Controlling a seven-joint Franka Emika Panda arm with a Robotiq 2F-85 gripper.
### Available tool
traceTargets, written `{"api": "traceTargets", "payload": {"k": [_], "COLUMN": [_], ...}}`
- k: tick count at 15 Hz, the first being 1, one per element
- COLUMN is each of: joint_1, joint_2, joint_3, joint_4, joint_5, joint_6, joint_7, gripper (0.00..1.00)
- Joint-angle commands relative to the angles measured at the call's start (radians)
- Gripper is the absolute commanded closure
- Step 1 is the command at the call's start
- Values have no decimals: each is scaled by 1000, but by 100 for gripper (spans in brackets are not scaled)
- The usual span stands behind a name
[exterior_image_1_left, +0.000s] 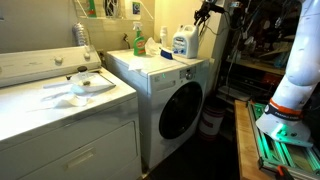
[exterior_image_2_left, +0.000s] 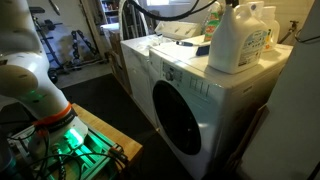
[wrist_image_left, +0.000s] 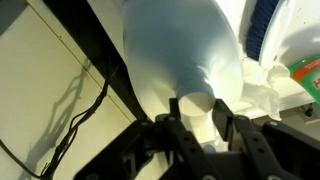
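Sitting inside the tool (wrist_image_left: 198, 110): white bottle (wrist_image_left: 180, 50).

Exterior view over the dryer (exterior_image_1_left: 60, 115), facing along the row towards the front-load washer (exterior_image_1_left: 175, 105), exterior view low by that washer's front corner, both sharing washer and detergent jug (exterior_image_2_left: 238, 40), wrist view very near a white bottle (wrist_image_left: 185, 50)

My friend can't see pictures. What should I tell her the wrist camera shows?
A big white jug fills the middle, its narrow end sitting between the black gripper's two fingers; whether they pinch it is unclear. A cream panel lies to the left, and crumpled white cloth to the right.
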Motion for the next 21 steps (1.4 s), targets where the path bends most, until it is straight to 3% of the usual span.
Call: {"api": "traceTargets", "payload": {"k": [1,5,12,17,21], "joint_1": [-3,30,126,210,250], "joint_2": [-58,-149,-241,-196,-119], "joint_3": [10,14,98,172,213], "joint_4": [-23,-81,-168,-215,-214], "joint_5": [-30,-77,-86,-140,-91], "joint_6": [-24,1,-7,51,94], "joint_7": [-14,-37,-108,-49,-41], "gripper": [87,87,87,87,87]}}
